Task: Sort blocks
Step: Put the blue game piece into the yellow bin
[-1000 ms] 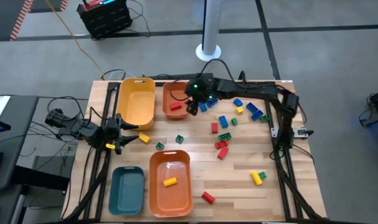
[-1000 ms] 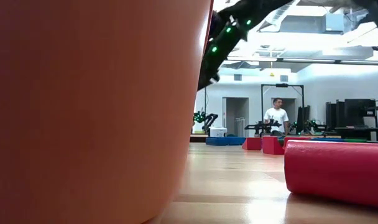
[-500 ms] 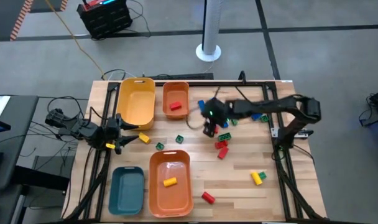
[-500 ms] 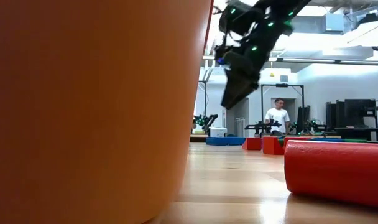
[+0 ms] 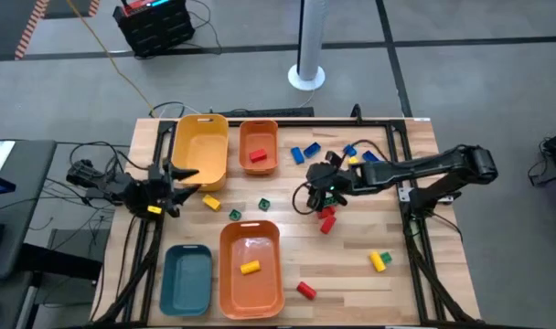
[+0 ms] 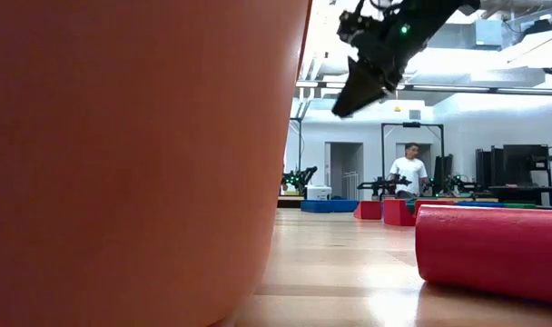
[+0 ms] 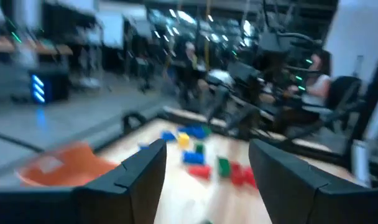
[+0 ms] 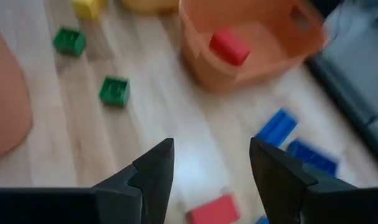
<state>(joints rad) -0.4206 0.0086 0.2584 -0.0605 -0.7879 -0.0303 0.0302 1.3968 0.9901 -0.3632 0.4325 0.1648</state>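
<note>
Small blocks in red, blue, green and yellow lie scattered on the wooden table point(image 5: 406, 228). My right gripper point(image 5: 310, 194) point(image 8: 211, 165) hangs open above the table's middle, next to a red and green cluster point(image 5: 327, 212); nothing is between its fingers. Its wrist view shows two green blocks point(image 8: 114, 91), blue blocks point(image 8: 276, 127) and a red block point(image 8: 214, 210) on the wood below. One red block point(image 5: 257, 156) lies in the small orange bin point(image 5: 258, 137), and a yellow one point(image 5: 249, 267) in the large orange bin point(image 5: 251, 292). My left gripper point(image 5: 182, 185) point(image 7: 204, 168) waits open at the left edge.
A yellow bin point(image 5: 200, 151) stands at the far left and a teal bin point(image 5: 187, 279) at the near left. In the low view the large orange bin's wall point(image 6: 140, 163) fills the left, with a red block point(image 6: 494, 250) close by. A person stands far off in the room.
My right gripper has swung from over the small orange bin toward the table's near edge and a little right, out over the middle, staying open and holding nothing. My left gripper has tipped up slightly at the left edge. No block has moved.
</note>
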